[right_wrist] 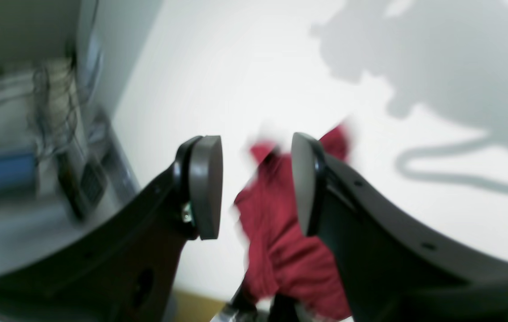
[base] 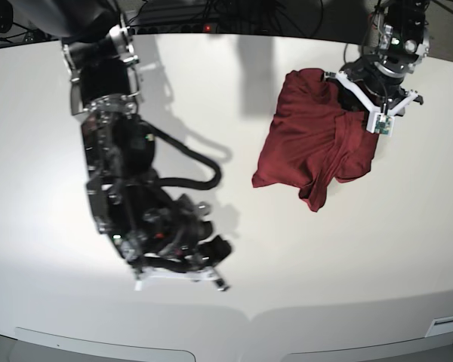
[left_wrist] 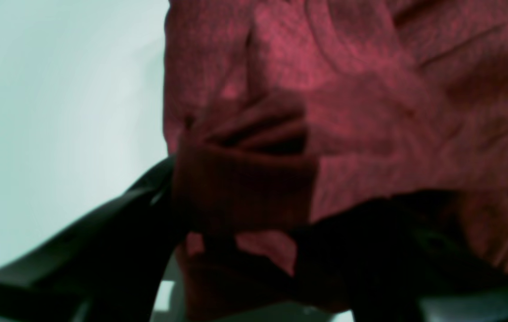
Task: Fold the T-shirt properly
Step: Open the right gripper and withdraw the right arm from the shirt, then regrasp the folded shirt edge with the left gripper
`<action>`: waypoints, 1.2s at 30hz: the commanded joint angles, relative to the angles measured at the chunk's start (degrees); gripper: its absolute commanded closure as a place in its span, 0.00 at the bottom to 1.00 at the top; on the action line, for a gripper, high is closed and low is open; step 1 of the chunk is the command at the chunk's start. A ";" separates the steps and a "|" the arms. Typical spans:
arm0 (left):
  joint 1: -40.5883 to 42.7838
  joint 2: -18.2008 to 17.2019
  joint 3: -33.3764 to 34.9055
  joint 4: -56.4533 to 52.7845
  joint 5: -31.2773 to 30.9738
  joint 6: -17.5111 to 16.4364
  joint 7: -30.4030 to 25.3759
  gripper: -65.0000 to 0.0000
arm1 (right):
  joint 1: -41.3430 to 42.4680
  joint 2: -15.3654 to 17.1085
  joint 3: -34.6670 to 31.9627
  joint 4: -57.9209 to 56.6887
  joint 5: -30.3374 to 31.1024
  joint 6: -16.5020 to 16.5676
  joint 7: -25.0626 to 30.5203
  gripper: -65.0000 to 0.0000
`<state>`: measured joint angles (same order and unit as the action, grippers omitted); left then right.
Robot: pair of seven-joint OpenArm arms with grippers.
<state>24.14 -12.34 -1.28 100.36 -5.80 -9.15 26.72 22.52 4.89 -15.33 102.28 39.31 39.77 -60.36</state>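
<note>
Left wrist view: I am looking at the shirt (left_wrist: 347, 112) filling the frame from 12 to 4 o'clock, wrinkled, with pale table (left_wrist: 57, 112) showing at 9 o'clock. The left gripper (left_wrist: 236, 232) is sitting at 6 o'clock; one dark finger (left_wrist: 102, 241) is showing at 7 o'clock, and a ribbed fold of cloth is lying across the gap. I cannot tell whether the fingers are pinching it.

Right wrist view: I am seeing the right gripper (right_wrist: 256, 188) with its pads (right_wrist: 207, 188) spread apart and nothing between them. The shirt (right_wrist: 285, 250) is lying blurred beyond the gap, toward 6 o'clock.

Base view: the shirt (base: 313, 139) is lying bunched on the table (base: 347, 271) at 2 o'clock. The left gripper (base: 362, 105) is sitting over its 3 o'clock edge. The right gripper (base: 208, 268) is hovering at 7 o'clock, well apart from the shirt.
</note>
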 commanded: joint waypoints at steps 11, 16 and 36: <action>-0.48 -0.24 -3.41 1.77 -0.68 0.22 -1.66 0.60 | -4.79 13.66 12.33 0.98 4.13 0.23 -1.03 0.62; -0.46 -0.28 -4.98 7.10 -0.55 0.11 0.94 0.60 | -7.39 16.00 13.84 1.01 6.32 0.23 -1.60 0.62; -0.42 -0.26 -14.78 11.72 15.41 -1.92 7.41 0.41 | -7.48 15.89 13.88 0.98 6.32 0.23 -2.23 0.62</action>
<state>23.81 -12.23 -16.12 110.67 9.80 -11.38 35.88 13.65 20.29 -1.85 102.28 45.17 39.79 -62.85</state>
